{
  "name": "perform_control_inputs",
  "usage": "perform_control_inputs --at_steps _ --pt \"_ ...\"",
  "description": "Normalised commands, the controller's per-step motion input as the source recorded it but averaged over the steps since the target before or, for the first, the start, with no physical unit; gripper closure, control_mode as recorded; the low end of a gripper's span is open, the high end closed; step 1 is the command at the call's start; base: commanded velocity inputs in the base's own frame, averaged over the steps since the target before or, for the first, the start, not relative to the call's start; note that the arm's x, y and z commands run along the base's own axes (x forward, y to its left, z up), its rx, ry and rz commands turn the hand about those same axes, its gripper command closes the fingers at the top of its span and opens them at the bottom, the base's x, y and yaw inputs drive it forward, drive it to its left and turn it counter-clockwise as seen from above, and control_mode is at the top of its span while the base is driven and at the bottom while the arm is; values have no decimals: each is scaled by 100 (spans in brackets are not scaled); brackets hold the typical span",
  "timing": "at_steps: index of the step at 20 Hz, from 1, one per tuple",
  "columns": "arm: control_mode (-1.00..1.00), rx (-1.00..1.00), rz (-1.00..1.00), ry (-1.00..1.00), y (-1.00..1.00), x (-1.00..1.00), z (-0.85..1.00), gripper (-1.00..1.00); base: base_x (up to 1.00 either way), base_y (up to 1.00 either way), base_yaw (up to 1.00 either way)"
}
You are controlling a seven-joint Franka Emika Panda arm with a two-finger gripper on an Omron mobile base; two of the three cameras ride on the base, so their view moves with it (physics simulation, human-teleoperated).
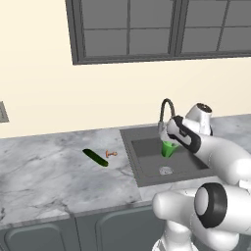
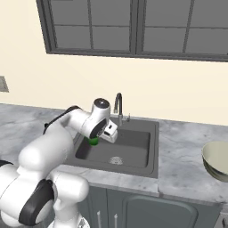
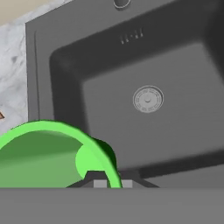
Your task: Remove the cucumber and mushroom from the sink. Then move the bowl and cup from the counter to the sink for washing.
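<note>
Flat, even rendered light falls across all three views, bright with no glare and no visible source. Shadows are soft: the sink basin darkens toward its walls, and a faint patch sits beneath the cucumber. In the hand view the cup looms large and slightly soft-edged.

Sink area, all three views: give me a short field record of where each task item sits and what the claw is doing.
claw: shut on the rim of the small bright green tapered cup, held over the basin
sink: dark grey rectangular basin, nothing lying on its floor, round drain visible
cucumber: slim dark green cucumber lying on the grey-white marbled counter, left of the sink
mushroom: tiny orange-brown mushroom on the counter, beside the cucumber
bowl: wide pale beige-grey bowl on the counter, right of the sink
</note>
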Motion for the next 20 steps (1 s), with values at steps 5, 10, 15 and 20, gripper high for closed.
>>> perform_control_inputs --at_steps 5,10,15,20 --pt "-100 -1 -7 0 -3 17 -17 100 0 0 0" --pt "-100 0 0 0 0 18 -20 100 0 0 0" --pt "-100 -1 0 0 -1 21 -17 100 0 0 0" --pt "-100 0 0 0 0 17 -21 100 0 0 0"
